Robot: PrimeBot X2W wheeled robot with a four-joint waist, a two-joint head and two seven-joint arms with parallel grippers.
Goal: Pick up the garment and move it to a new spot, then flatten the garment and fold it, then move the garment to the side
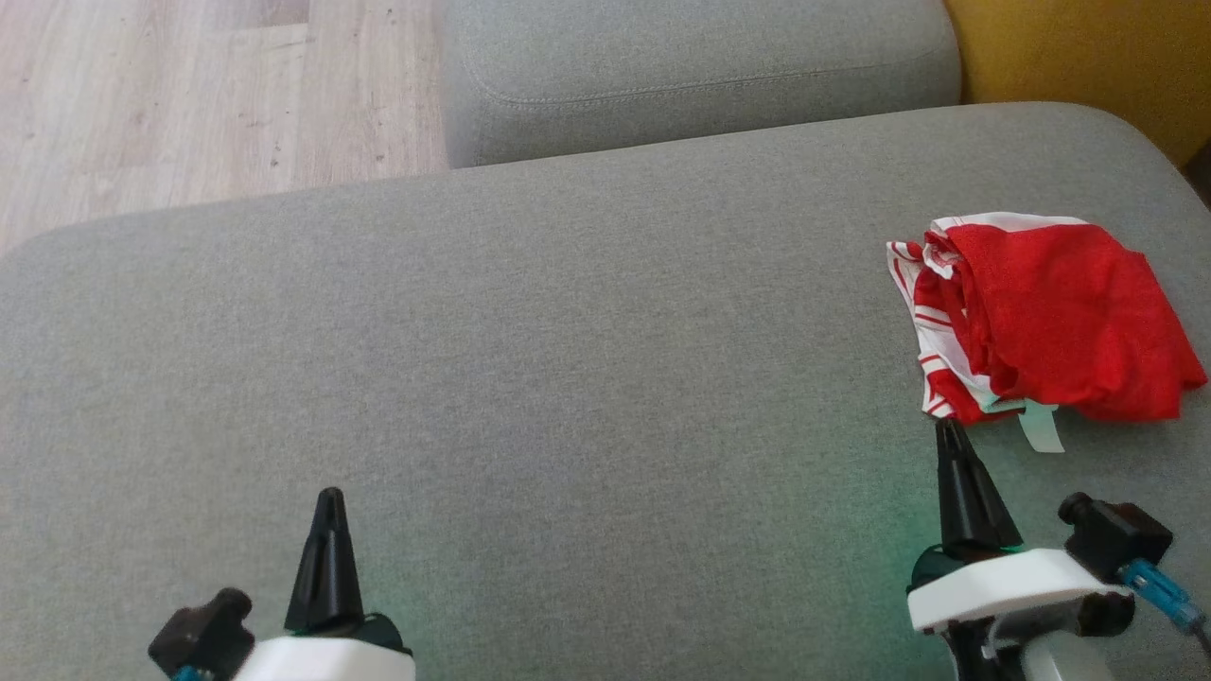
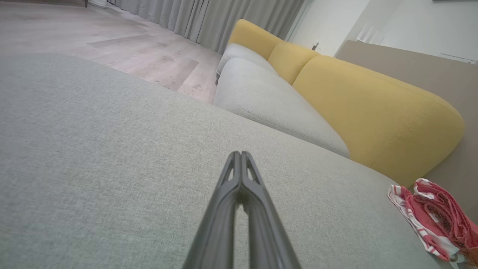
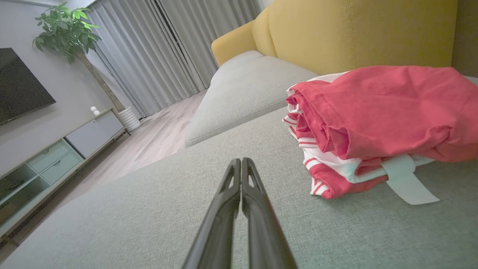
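The garment [image 1: 1041,317] is a red piece with red-and-white striped parts, lying bunched on the grey sofa cushion [image 1: 568,378] at the right. A pale strap sticks out from its near edge. My right gripper [image 1: 949,430] is shut and empty, its tips just short of the garment's near left corner. From the right wrist, the garment [image 3: 381,123] lies to the right of the shut right gripper [image 3: 239,161]. My left gripper [image 1: 330,496] is shut and empty, low at the left, far from the garment [image 2: 433,220]. In the left wrist view the left gripper [image 2: 239,154] points over bare cushion.
A second grey cushion [image 1: 700,66] lies beyond the near one, with a yellow backrest [image 1: 1079,57] at the far right. Wooden floor [image 1: 189,95] lies past the cushion's far left edge. A TV cabinet [image 3: 56,157], a plant [image 3: 67,30] and curtains [image 3: 168,48] stand further off.
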